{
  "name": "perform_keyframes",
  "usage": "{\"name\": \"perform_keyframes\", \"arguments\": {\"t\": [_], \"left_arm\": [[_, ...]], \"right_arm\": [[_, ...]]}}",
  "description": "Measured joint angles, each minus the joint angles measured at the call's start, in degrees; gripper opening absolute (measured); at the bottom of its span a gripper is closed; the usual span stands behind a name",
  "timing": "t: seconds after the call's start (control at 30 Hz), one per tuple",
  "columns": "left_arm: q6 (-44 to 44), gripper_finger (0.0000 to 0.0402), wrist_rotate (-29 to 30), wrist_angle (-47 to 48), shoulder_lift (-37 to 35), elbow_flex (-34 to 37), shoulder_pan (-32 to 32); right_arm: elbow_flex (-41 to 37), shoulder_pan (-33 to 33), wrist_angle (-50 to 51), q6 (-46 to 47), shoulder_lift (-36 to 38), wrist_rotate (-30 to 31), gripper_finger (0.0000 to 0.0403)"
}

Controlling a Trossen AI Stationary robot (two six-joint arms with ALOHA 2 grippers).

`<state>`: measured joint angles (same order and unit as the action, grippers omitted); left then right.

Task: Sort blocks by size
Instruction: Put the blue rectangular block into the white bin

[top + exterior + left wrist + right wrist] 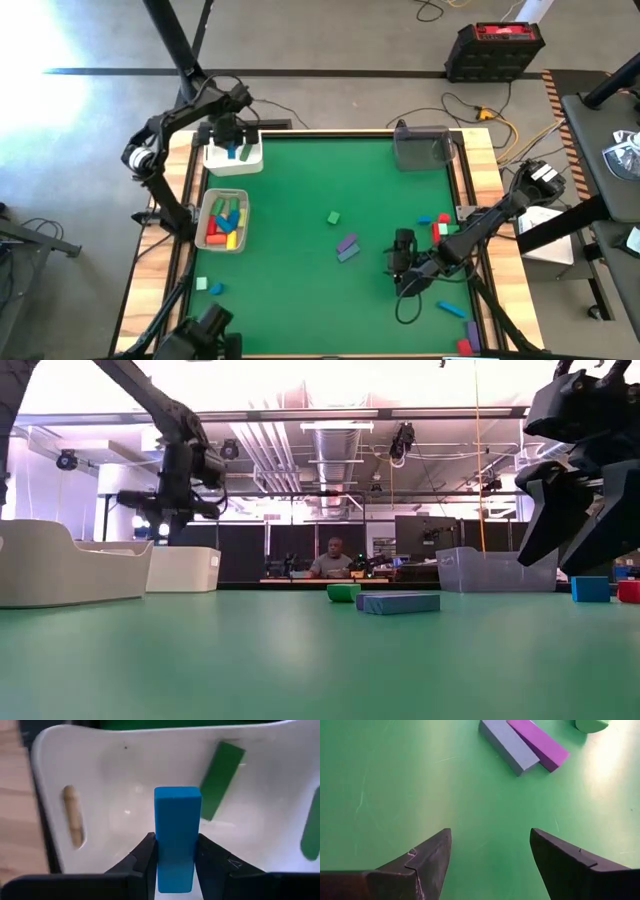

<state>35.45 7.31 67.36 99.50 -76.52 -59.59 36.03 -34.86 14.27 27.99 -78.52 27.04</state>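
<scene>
Left wrist view: left pincer [175, 857] clamps a blue bar [176, 837], long axis pointing into the white tray [90, 765].

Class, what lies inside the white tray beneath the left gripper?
Inside the white tray lie green bars. The left gripper holds a blue bar above it, hiding the floor directly underneath.

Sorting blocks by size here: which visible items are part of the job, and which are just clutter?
Job: blue bar held by left gripper over white tray; grey-blue bar and purple bar ahead of open right gripper.

Clutter: clear bin, black case.
</scene>
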Motion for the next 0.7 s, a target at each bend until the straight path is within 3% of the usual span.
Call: {"name": "perform_keyframes", "arguments": {"t": [0.53, 0.7], "left_arm": [[-5.19, 0.0083, -3.85, -4.37, 11.52, 0.77, -3.96], [-7.46, 0.0151, -3.68, -4.35, 12.79, 1.24, -3.92]], "right_arm": [[-0.04, 3.75, 0.45, 1.55, 0.0, -1.49, 0.0257], [-0.04, 4.17, 0.43, 2.24, 0.0, -0.28, 0.0261]]}}
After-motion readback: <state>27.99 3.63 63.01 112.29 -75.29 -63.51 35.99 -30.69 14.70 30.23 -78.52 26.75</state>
